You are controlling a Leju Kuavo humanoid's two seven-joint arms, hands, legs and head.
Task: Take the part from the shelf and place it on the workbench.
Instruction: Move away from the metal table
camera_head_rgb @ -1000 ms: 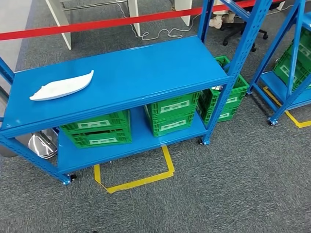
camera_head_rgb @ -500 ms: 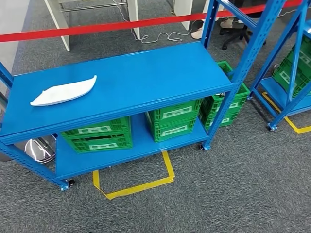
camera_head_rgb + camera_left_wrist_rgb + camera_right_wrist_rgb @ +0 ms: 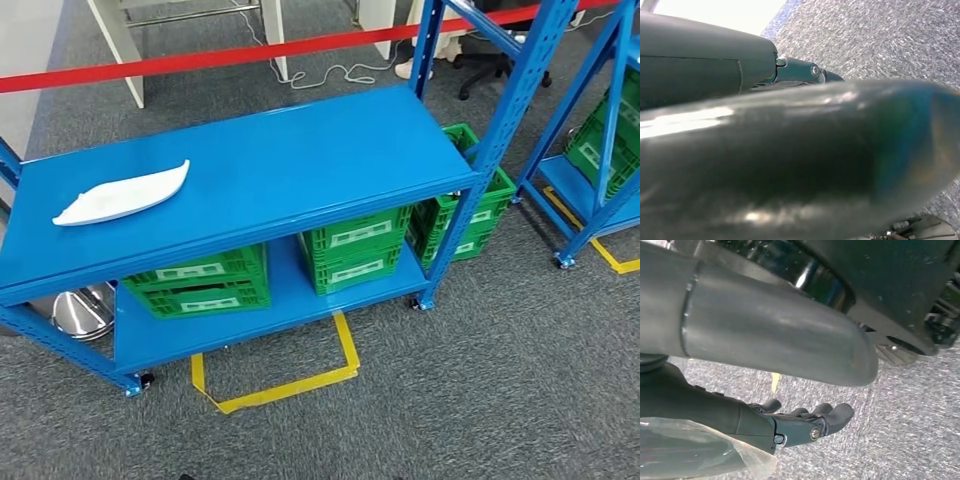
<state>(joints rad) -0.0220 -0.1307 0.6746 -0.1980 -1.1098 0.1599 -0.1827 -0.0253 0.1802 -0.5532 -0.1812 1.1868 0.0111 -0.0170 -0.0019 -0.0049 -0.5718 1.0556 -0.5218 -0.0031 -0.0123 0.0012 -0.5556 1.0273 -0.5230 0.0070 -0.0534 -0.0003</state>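
The part (image 3: 121, 195) is a long, flat white piece with pointed ends. It lies alone near the left end of the blue shelf's top board (image 3: 302, 160) in the head view. My left hand (image 3: 806, 72) hangs over grey carpet; its thick thumb hides most of it, and a dark finger stretches out straight. My right hand (image 3: 806, 422) also hangs over the carpet, its fingers stretched out and holding nothing. Both hands are far from the part.
Green crates (image 3: 198, 283) (image 3: 358, 245) sit on the lower board, another (image 3: 460, 215) stands behind the shelf's right post. A red barrier tape (image 3: 226, 55) runs behind the shelf. Yellow floor tape (image 3: 279, 380) marks the carpet in front. A second blue shelf (image 3: 596, 150) stands at right.
The whole head picture has shifted slightly, so the camera moved. The white part lies at the same spot on the shelf.
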